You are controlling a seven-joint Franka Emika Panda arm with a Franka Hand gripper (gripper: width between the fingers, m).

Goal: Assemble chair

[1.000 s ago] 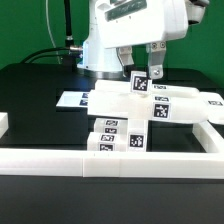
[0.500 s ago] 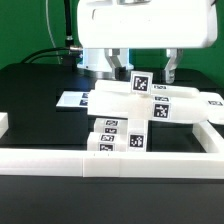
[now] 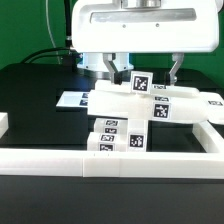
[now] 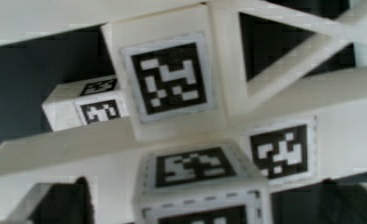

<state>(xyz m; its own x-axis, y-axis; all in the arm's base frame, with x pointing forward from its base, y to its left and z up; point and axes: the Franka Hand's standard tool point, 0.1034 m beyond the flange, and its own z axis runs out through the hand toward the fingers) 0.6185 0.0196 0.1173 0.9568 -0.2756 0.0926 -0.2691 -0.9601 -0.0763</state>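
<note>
Lying grouped on the black tabletop (image 3: 30,90), toward its near edge and the exterior view's right, just inside the low white border wall (image 3: 60,165): the chair (image 3: 115,100), present as loose matte white tagged parts. A long bar crosses over shorter blocks, and one tagged piece stands up above the bar. Placement, as a judgement: gathered close to the wall's corner so that the wall can brace the parts while they are pressed together. Gripper (image 3: 146,74): poised directly over the upstanding piece with jaws spread wide and nothing held. One of the fingers (image 3: 177,68) hangs on each side of the piece, both clear of it, a stance that reads as lining up for a grasp. Wrist view: filled at close range by the chair (image 4: 171,75), showing tag faces and white bars, all soft and blurred; both fingertips show at the lower corners there. Hidden or unclear: the arm (image 3: 140,25) is cut off at the upper frame edge and covers the tabletop behind it. Which parts are already joined and which are merely stacked cannot be told. The lowest blocks are partly masked by the bar above and by the wall in front. The tag patterns are too small to read in the exterior view.
</note>
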